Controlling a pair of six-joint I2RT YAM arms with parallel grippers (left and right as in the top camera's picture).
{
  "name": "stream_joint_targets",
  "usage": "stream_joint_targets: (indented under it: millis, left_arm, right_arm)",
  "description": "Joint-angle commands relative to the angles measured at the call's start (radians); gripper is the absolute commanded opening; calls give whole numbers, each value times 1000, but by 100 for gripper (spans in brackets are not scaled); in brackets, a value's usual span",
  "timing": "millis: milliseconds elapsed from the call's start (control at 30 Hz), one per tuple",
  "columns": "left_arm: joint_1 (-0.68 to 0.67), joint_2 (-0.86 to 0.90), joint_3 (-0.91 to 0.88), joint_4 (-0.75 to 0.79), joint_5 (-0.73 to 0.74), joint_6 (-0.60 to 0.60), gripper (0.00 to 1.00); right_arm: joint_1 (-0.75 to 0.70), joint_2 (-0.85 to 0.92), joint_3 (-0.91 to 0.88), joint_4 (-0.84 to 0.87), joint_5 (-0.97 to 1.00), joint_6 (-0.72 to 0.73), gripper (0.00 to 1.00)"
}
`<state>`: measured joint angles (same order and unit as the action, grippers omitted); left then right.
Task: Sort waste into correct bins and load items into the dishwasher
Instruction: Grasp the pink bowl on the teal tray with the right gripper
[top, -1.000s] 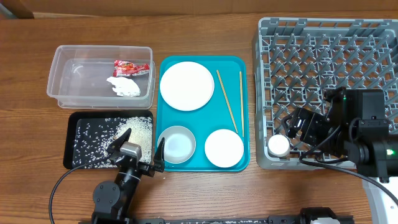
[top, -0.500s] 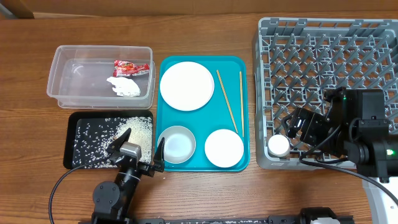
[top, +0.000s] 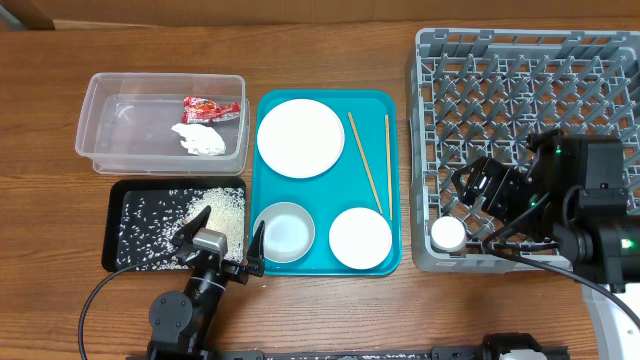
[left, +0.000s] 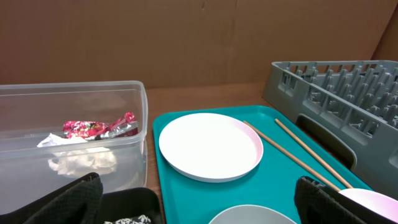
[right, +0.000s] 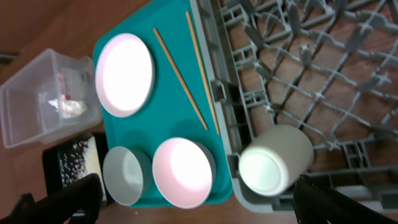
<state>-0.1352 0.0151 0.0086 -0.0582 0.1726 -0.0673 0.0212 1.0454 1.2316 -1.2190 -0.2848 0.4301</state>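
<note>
Two bins first, both at the left of the overhead frame. Found a clear plastic rectangular tub (top: 110, 120) at upper left, holding a small red printed snack wrapper (top: 210, 106) and, just below it, a crumpled white tissue (top: 200, 139). Found a shallower black rectangular tray (top: 112, 225) under the tub, strewn with loose white rice grains (top: 222, 212) heaped toward its right end. Saw a teal serving tray (top: 330, 195) in the middle. Counted on it a large round white plate (top: 300, 138) at top left, a plain greyish-white bowl (top: 283, 232) at lower left, a round pale pink bowl (top: 360, 238) at lower right, and two thin wooden chopsticks (top: 366, 160) lying slightly apart along the right side. Noted a large square grey plastic dish rack (top: 520, 80) with upright pegs filling the right of the frame, with a small white cup (top: 448, 234) in its lower-left corner. Saw the left gripper (top: 228, 228) at the bottom of the frame, straddling the black tray's right end and the teal tray's left edge, with fingers spread wide and nothing held. Saw the right gripper (right: 204, 198) over the rack just right of the cup, with fingers wide apart at both lower corners of the right wrist view, empty and clear of the cup.
</note>
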Motion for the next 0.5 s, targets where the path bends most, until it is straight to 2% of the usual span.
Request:
stream_joint_targets:
  millis: [0,100,200,233,333,367,467]
  left_arm:
    - [7,-11,-4,2,11,8,100]
    - [7,-11,-4,2,11,8,100]
    - [7,-11,-4,2,11,8,100]
    - [7,-11,-4,2,11,8,100]
    - [7,-11,-4,2,11,8,100]
    - [7,-11,-4,2,11,8,100]
    - [7,-11,-4,2,11,8,100]
  right_arm:
    - [-2,0,25,21,-51,11,100]
    - [28,5,25,-9,-172,-78,100]
    - [148,16,23,-63,-145,-114,99]
    - [205,20,16,-69,-108,-112,91]
    - [370,37,-25,-56,16,-47,75]
    - [448,51,-54,-40,78,4,72]
    - [572,100,-118,10,167,77,72]
